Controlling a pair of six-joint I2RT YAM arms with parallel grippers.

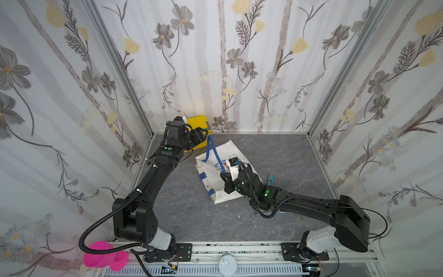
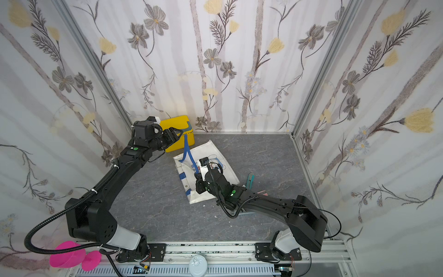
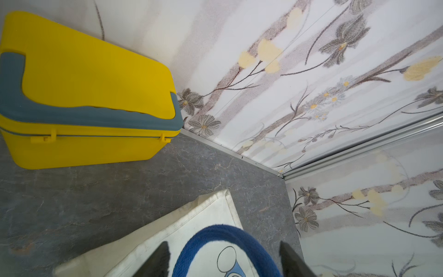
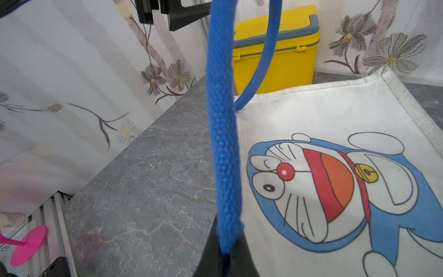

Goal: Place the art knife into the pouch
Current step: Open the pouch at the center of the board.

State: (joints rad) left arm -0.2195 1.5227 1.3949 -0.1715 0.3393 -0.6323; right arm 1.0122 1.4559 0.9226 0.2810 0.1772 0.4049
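Right gripper (image 4: 225, 254): jaws clenched on the blue strap handle (image 4: 223, 144) of the pouch (image 1: 227, 150).
Left gripper (image 3: 225, 260): jaws spread wide, with the strap's loop arching between them. Cannot tell whether it touches them.
Pouch: lies flat mid-worktop (image 1: 282, 153), cat print up, near the yellow box (image 1: 197, 121) at the back wall.
Teal tool (image 1: 271, 178): on the worktop just beside the pouch, by the right arm. Too small to confirm as the art knife.
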